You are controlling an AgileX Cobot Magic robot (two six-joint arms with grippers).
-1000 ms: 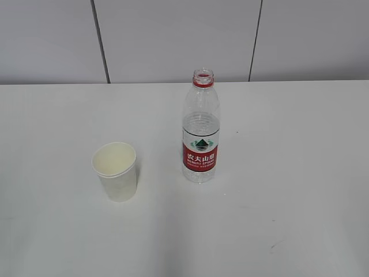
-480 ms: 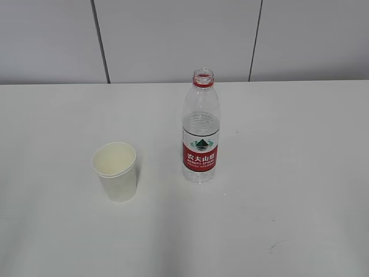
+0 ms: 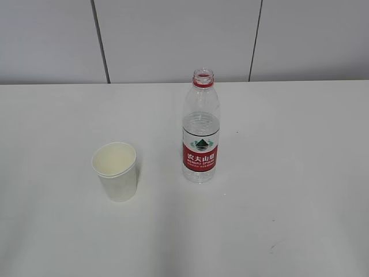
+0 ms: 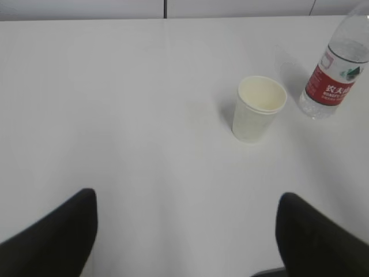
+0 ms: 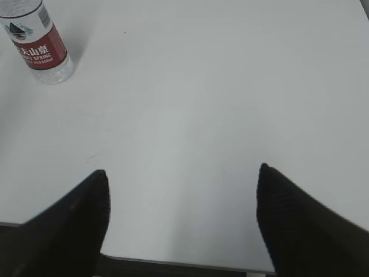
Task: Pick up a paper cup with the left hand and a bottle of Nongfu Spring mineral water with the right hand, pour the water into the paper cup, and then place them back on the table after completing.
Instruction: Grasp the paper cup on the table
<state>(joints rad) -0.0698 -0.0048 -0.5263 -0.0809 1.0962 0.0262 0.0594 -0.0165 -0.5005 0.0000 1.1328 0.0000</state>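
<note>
While both tools gape | cup (image 4: pixel 259 109) beyond left tool (image 4: pixel 185 210) | bottle (image 5: pixel 36 41) far-left of right tool (image 5: pixel 181 190)

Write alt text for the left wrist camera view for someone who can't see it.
A white paper cup stands upright on a white table, with a red-labelled water bottle apart to its right. The left hand is open and empty, its fingertips in the foreground.

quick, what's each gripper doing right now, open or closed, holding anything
Left hand: open, holding nothing.
Right hand: open, holding nothing.
</note>
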